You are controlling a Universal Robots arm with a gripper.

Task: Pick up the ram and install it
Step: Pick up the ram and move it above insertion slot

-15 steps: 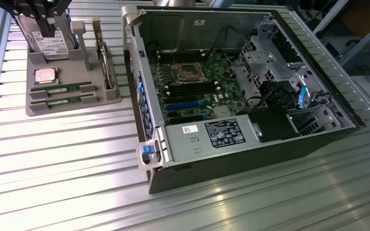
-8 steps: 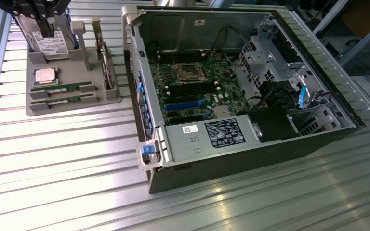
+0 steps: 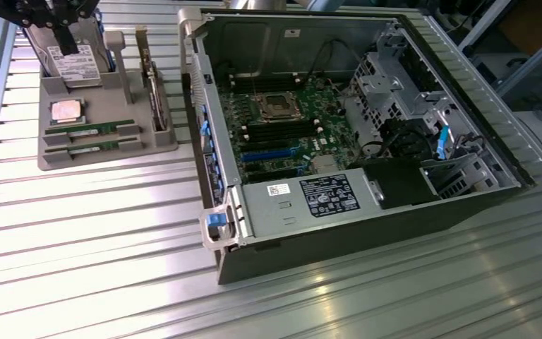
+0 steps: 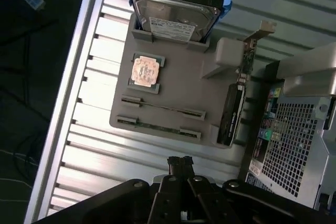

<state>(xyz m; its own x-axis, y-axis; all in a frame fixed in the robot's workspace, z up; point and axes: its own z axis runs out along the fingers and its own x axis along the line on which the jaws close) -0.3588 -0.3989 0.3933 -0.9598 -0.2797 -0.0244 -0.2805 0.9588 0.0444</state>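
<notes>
Pincer (image 4: 180,161) body (lower part) cropped

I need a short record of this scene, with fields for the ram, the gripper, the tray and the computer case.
ram one: thin green circuit-board stick, lying in the grey plastic tray, beside the square silver CPU chip
ram two: same kind, neighbouring slot, at the tray's edge
also in tray: silver hard drive, green expansion card, both standing on edge
gripper: black, shut, empty, apart from both sticks
computer case: black, open, green motherboard exposed
</notes>
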